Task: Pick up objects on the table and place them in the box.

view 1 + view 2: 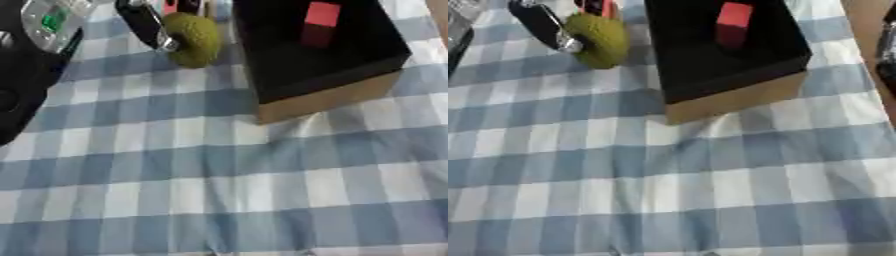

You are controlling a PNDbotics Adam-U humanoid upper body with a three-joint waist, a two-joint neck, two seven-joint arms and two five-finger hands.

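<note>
Reaching in from the upper left, the robot's left arm is crossing the corner of the left eye view, black with a silver part showing a green patch, and its left hand [149, 25] is stretching dark fingers [546, 27] toward the far side of the table. These fingers are lying straight and slanted, and a silver tip is touching the left edge of an olive-green ring-shaped object [194, 39], which looks like a soft doughnut hanging from the hand above the cloth. The hand is holding the ring; the visible fingers are looking extended rather than curled.

Just to the right of the ring, nearly touching it, an open cardboard box [325, 97] is sitting askew on the blue-and-white checked tablecloth [219, 190]. Its inside is dark and its outer walls are plain brown. A red block [321, 15] is lying inside the box toward its far side.

Behind the ring, at the top edge, something red and black [179, 6] is peeking into view, too cut off to identify.

At the right edge of the right eye view, a dark shape [887, 55] is showing beside the table; it may be part of the right arm, but no hand is visible there.
</note>
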